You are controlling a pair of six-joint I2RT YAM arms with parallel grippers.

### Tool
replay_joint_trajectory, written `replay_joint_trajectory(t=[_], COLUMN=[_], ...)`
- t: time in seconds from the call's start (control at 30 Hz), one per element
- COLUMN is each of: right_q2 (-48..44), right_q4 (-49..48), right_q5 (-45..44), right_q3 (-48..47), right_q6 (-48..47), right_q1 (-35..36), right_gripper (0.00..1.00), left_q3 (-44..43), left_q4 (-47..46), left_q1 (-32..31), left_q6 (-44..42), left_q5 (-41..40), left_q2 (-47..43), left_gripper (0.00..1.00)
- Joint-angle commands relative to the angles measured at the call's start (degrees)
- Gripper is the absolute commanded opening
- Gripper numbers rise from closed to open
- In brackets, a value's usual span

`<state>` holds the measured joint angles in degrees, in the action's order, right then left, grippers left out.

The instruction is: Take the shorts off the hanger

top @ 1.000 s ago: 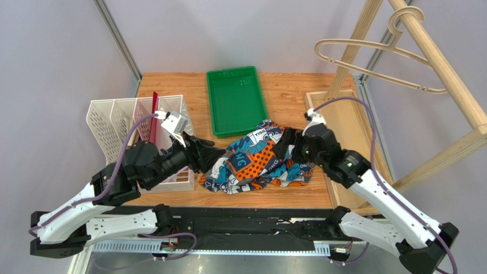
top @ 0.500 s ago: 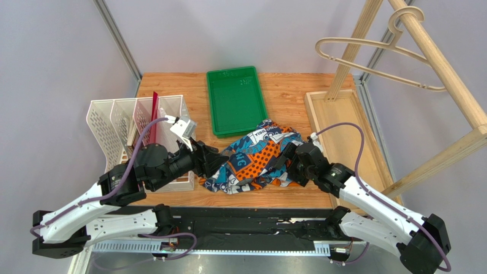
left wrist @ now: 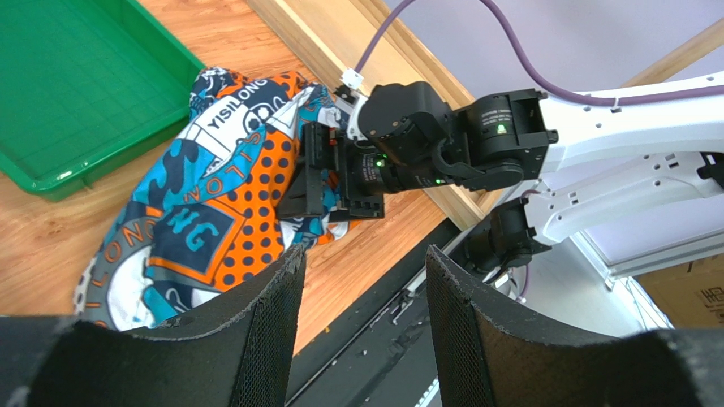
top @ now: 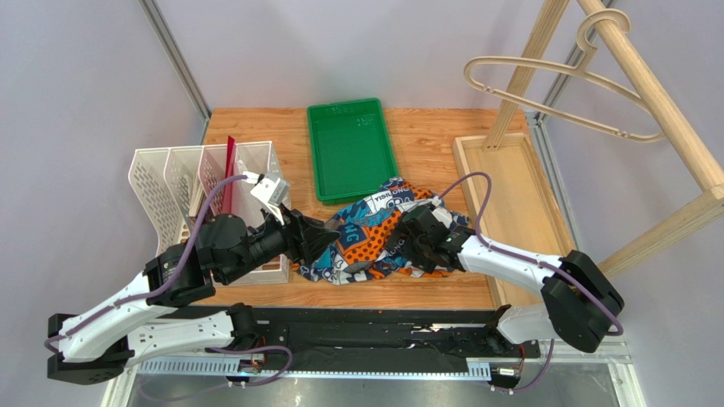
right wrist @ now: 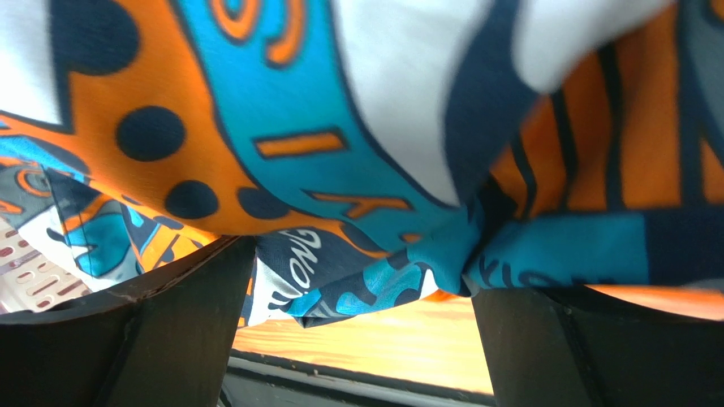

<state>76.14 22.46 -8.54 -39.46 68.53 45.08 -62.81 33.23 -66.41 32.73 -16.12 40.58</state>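
Shorts (top: 374, 237) lie crumpled by the tabletop's (top: 425, 136) near edge, just before the green tray (top: 350, 148), already off the hanger (top: 552, 89), which hangs bare on the rack (top: 663, 102) at far right. The right claw (right wrist: 361, 271) gapes wide around a fold; the left claw (left wrist: 364, 263), part-open and empty, hovers beside. Seemingly closing the right claw on the fold comes next.

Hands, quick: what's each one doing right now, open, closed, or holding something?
Left hand: open, nothing between its fingers.
Right hand: wide open against the shorts, not gripping them.
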Motion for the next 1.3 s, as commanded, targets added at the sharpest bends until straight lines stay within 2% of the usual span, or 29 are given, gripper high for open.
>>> replay_joint_trajectory(t=[0.0,0.17,0.27,0.3,0.47,0.5,0.57,0.67,0.7,0.87,1.07,1.27], right_q2=[1.82,-1.16,-2.83,-3.1,-4.59,-4.68,-5.29,-6.26,-6.53,-10.12,-19.88,-24.11], right_q4=[-4.7,-7.16,-7.87,-8.22,-9.89,-10.5,-11.2,-12.44,-12.44,-15.24,-14.29,-11.04], right_q5=[-4.2,-7.98,-9.13,-9.3,-7.9,-7.64,-6.68,-4.92,-4.39,-0.44,2.64,3.0], right_q3=[-1.94,2.19,3.78,3.95,5.71,5.97,6.85,6.95,6.86,7.21,4.58,-3.77], right_q6=[-1.91,-4.02,-6.21,-6.83,-10.34,-10.87,-11.66,-14.29,-15.7,-20.27,-28.89,-33.45], right_q1=[0.89,1.68,1.68,1.68,1.68,1.68,1.68,1.68,1.68,1.68,1.68,1.68], right_gripper=[0.96,0.8,0.68,0.61,0.42,0.35,0.3,0.14,0.02,0.0,0.0,0.0], left_q3=[-0.91,0.05,0.93,1.02,0.23,0.14,0.4,1.02,0.76,0.67,0.14,0.14], left_q4=[0.16,0.17,-0.62,-0.97,-0.8,-0.63,-0.45,-1.15,-0.98,-0.62,-0.98,-0.63], left_q1=[-0.38,-0.38,-0.38,-0.3,-0.38,-0.3,-0.3,-0.3,-0.3,-0.3,-0.21,-0.21], left_q6=[0.67,1.11,1.11,1.11,1.02,1.11,1.28,1.02,0.67,0.67,-0.56,-0.65], left_q5=[0.56,-0.31,-0.67,-0.58,-0.14,-0.05,-0.14,-0.75,-1.02,-0.58,-1.11,-0.84], left_q2=[-0.41,-1.81,-1.73,-1.56,0.11,0.2,-0.23,-0.76,-0.76,-0.06,0.99,1.0], left_gripper=[0.6,0.6,0.6,0.6,0.6,0.6,0.6,0.6,0.6,0.6,0.61,0.61])
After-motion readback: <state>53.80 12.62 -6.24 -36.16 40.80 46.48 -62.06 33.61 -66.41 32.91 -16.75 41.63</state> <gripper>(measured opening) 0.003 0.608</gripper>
